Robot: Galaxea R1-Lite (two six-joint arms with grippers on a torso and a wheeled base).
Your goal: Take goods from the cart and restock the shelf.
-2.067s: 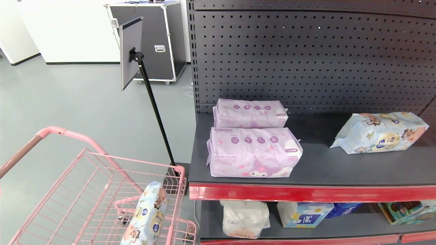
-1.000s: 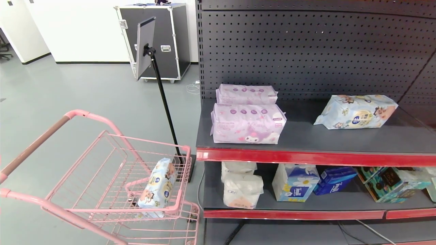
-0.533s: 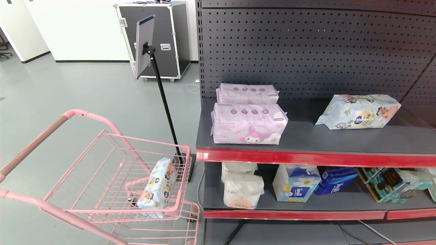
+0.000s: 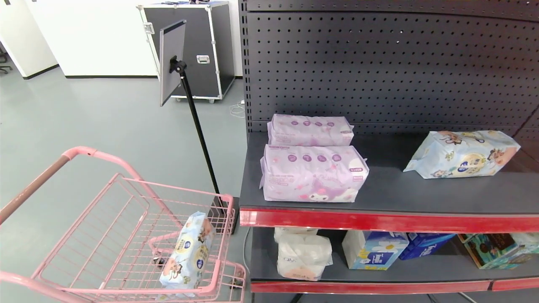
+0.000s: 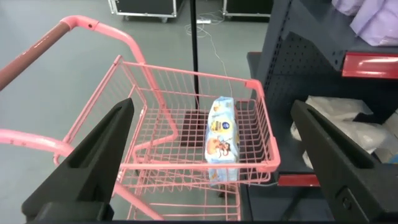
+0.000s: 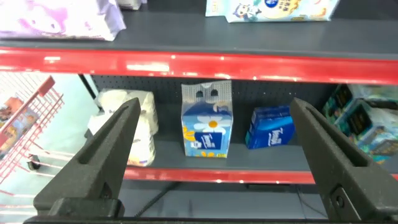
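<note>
A pink wire cart (image 4: 84, 152) stands left of the shelf, and one light-blue cartoon-print pack (image 4: 187, 252) lies lengthwise in its front right corner. The top shelf (image 4: 379, 221), black with a red front edge, carries two purple packs (image 4: 313, 179) one behind the other and a matching light-blue pack (image 4: 463, 159) at the right. My left gripper (image 5: 211, 109) is open, hanging above and short of the cart (image 5: 193, 167) with the pack (image 5: 222, 137) between its fingers' lines of sight. My right gripper (image 6: 214, 106) is open and faces the lower shelf, holding nothing.
The lower shelf holds white packs (image 6: 127, 124), a blue flower-print tissue box (image 6: 207, 127) and a dark blue pack (image 6: 273, 127). A thin black stand with a tilted panel (image 4: 172, 61) rises between cart and shelf. A black flight case (image 4: 189, 46) sits behind. Grey floor lies open at the left.
The whole head view has shifted between frames, so the camera moved. The cart, its pack and the packs on the shelf keep their places.
</note>
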